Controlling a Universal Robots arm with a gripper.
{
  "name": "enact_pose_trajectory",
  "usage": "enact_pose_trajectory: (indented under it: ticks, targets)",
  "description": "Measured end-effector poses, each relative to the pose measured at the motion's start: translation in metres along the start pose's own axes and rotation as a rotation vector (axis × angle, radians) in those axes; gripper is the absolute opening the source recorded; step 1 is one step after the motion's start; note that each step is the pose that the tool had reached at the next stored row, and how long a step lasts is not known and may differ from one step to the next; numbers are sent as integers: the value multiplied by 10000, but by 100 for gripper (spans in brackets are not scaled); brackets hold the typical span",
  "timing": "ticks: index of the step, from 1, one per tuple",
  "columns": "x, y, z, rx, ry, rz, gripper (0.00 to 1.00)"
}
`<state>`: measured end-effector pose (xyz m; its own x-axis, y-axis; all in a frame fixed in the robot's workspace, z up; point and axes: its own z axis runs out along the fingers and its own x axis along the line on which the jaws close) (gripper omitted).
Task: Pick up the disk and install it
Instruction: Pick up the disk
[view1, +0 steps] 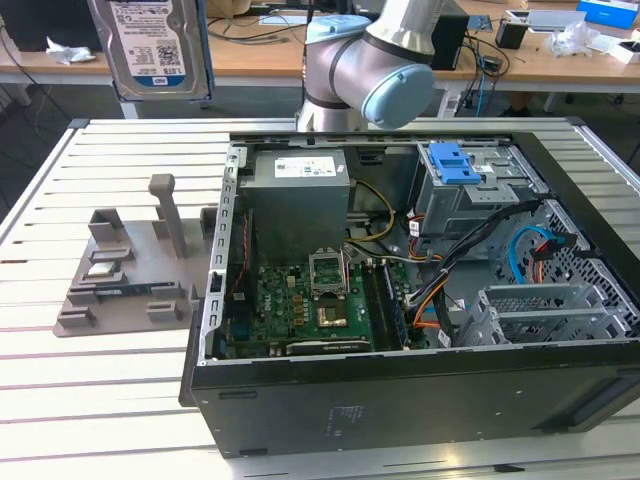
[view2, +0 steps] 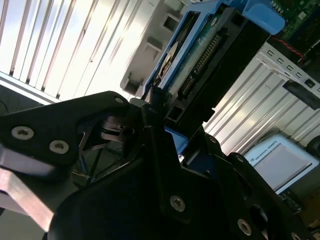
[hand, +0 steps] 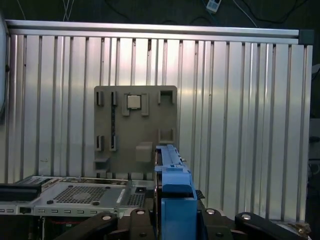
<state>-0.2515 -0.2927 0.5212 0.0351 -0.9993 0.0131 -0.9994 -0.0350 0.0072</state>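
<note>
The gripper (view2: 159, 112) is clamped on the disk (view2: 200, 55), held aloft and well apart from the grey fixture (view1: 125, 270) and the open computer case (view1: 400, 400) on the slatted table (view1: 60, 370). The exterior view shows the disk's labelled face. The first wrist view shows it edge-on, blue-framed.

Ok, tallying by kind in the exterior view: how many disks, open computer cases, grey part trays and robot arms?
Disk: 1
Open computer case: 1
Grey part tray: 1
Robot arm: 1
Total: 4
</note>
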Motion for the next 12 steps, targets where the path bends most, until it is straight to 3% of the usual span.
enact_pose_trajectory:
  ticks: [3,5,7,9,12]
  targets:
    - [5,-126,-1,-18,0,-4,36]
    - [10,-286,-2,-39,-2,-7,36]
    - [13,-368,-3,-50,-1,-8,36]
    - [19,-526,-4,-72,-1,-15,36]
    - [23,-640,-4,-87,-3,-19,36]
